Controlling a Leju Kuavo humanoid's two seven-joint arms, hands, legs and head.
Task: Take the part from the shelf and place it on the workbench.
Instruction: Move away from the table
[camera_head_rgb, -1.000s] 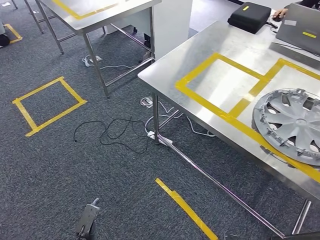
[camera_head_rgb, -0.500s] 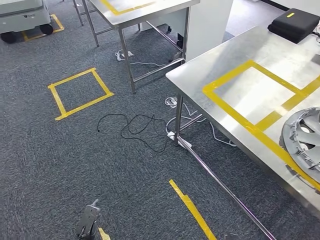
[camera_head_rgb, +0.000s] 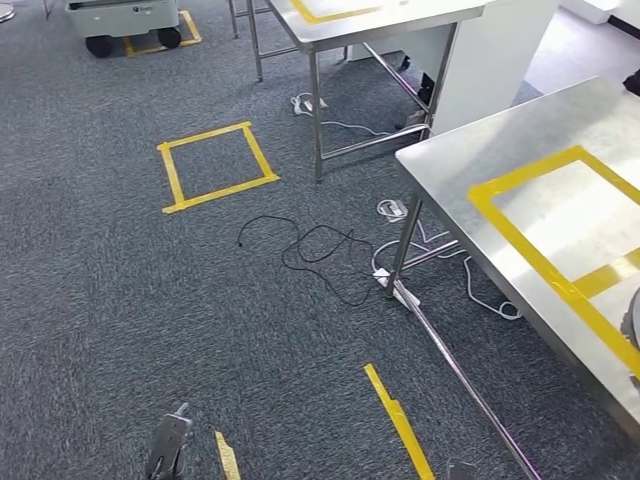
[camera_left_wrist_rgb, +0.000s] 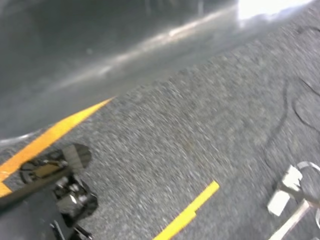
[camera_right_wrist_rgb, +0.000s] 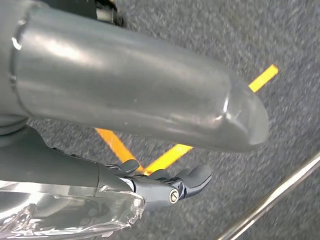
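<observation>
Over at four o'clock on the counter (camera_head_rgb: 483, 170), I catch a grey sliver of the part (camera_head_rgb: 632, 328) just past the yellow tape (camera_head_rgb: 528, 250), lying where the marking wants it, I reckon; both arms hang low over the carpet, nothing to carry; right hand (camera_right_wrist_rgb: 158, 187) fingers (camera_right_wrist_rgb: 196, 177) stretched out, released; left hand (camera_head_rgb: 169, 447) too blurred, cannot tell.

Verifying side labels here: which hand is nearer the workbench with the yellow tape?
Right. The right hand hangs low beside the workbench, close to its floor rail; the left hand hangs farther off over the carpet.
</observation>
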